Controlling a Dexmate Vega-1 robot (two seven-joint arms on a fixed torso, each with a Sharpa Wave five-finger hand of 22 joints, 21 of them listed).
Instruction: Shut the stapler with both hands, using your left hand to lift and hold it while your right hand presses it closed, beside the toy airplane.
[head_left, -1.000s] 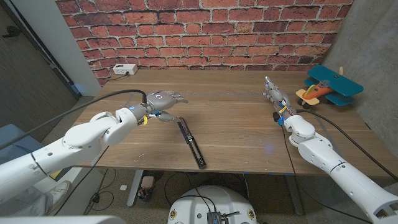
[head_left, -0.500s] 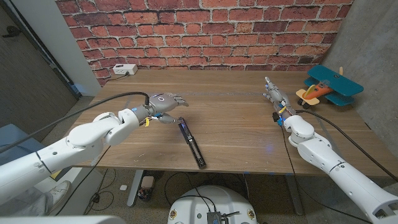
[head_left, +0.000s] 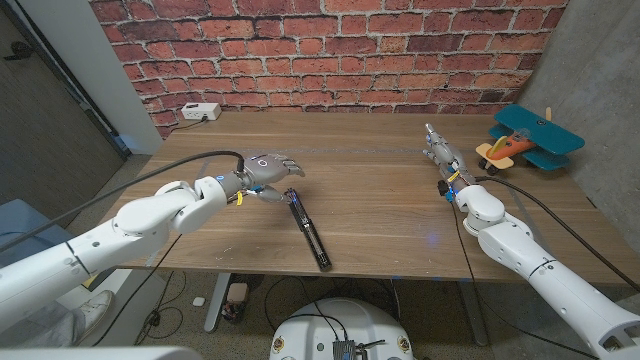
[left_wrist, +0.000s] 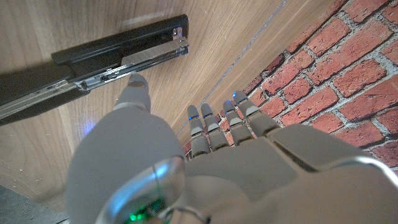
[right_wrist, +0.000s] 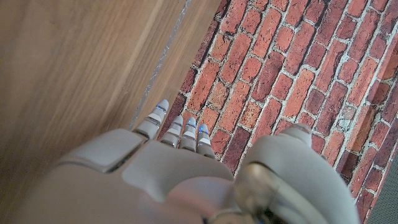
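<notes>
Left hand (head_left: 268, 170) hovers released beside the open stapler (head_left: 307, 229) mid-bench (head_left: 380, 215); right hand (head_left: 440, 152), empty, fingers straight, waits near the toy airplane (head_left: 528, 139).

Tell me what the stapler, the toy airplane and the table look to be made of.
Stapler: matte black casing, probably plastic or painted metal, with a bright metal staple rail that glints in the left wrist view.
Toy airplane: likely painted wood, with flat teal wings, an orange body and a pale bare propeller.
Table: wood or wood veneer, with brown grain lines and a low sheen.
</notes>
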